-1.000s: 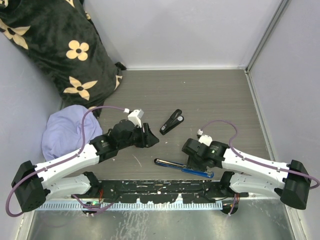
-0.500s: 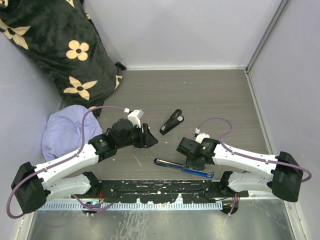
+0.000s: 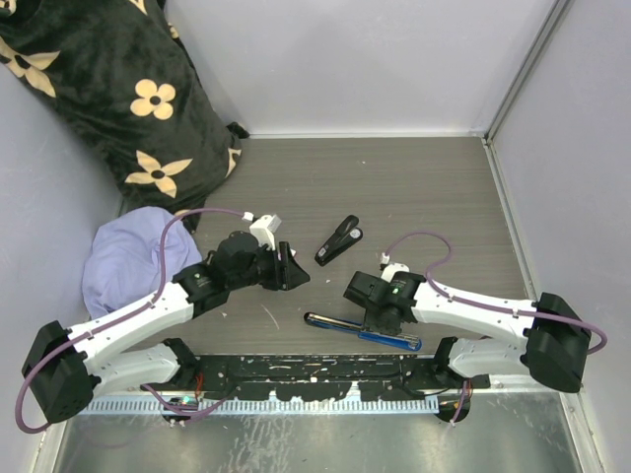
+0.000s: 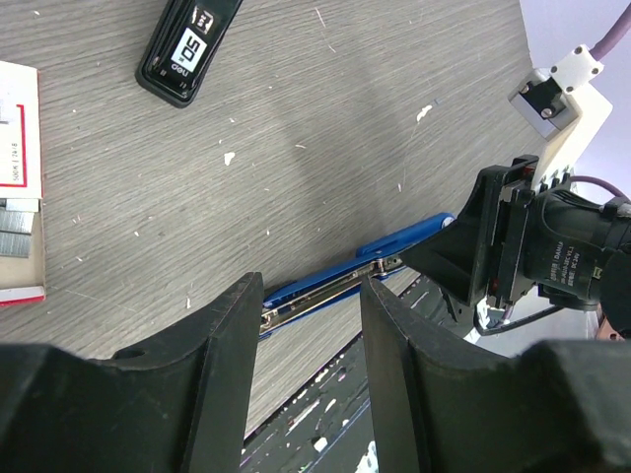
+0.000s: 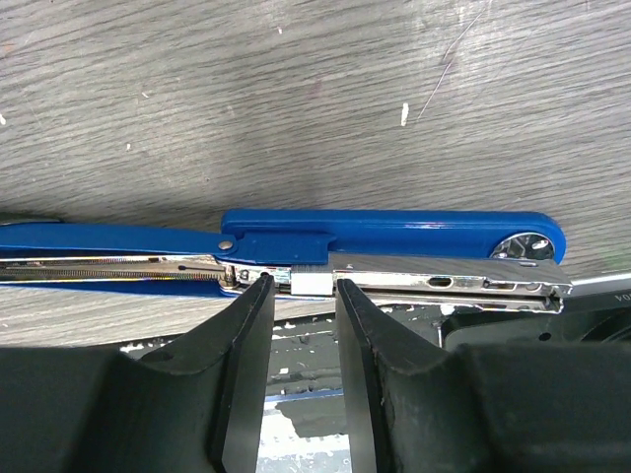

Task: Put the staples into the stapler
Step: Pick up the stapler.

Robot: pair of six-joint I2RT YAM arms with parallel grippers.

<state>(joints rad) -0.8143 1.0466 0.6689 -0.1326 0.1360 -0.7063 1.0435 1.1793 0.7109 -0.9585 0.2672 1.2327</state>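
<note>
Right wrist view: the blue stapler (image 5: pixel 394 232) is laid open, rail exposed for loading, and is straddled at the short staple strip in its rail by the narrowly parted right end effector (image 5: pixel 299 288). In the left wrist view, the staples (image 4: pixel 18 187) are seen near the half-open, empty left end effector (image 4: pixel 311 296).

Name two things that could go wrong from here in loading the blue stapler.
The right gripper straddles the staple strip in the blue stapler while nothing braces the stapler; a nudge could slide it toward the near edge of the table. The staples box lies open with staple strips exposed; a clumsy pick by the left gripper could scatter them.
</note>
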